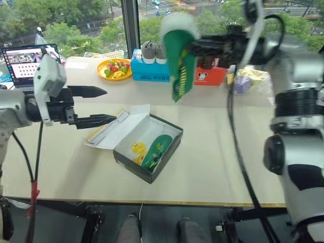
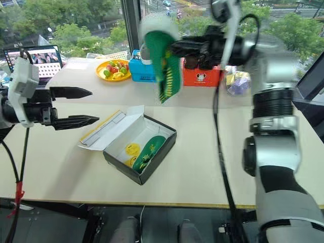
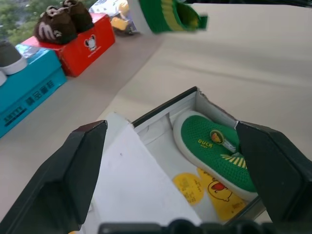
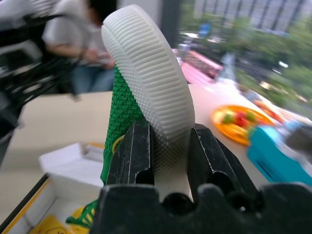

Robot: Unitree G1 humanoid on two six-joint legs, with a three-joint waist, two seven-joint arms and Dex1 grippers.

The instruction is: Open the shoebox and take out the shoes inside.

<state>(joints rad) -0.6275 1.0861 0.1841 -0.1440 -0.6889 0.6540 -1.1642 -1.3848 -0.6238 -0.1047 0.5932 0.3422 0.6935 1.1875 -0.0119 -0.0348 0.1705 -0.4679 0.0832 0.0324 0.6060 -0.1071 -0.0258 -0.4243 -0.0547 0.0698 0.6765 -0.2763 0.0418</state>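
Observation:
The shoebox [image 1: 131, 165] lies open on the table, its white-lined lid [image 1: 121, 127] folded back to the left. One green shoe [image 1: 157, 151] rests inside on the yellow duck prints. The other green shoe [image 1: 180, 66] hangs high above the table behind the box, and my right gripper [image 1: 195, 48] is shut on its white sole [image 4: 161, 97]. Left of the box and above the lid, my left gripper [image 1: 110, 105] stands open with nothing between its fingers [image 3: 73, 175]. In the left wrist view the boxed shoe [image 3: 214, 151] lies just ahead.
Along the table's far edge stand a blue box [image 1: 151, 72] with grey shoes, a red box [image 1: 210, 76] with brown shoes [image 3: 63, 22], an orange fruit plate [image 1: 115, 69], a laptop [image 1: 28, 63] and a purple-yellow bag [image 1: 247, 78]. A person [image 4: 83, 39] sits beyond.

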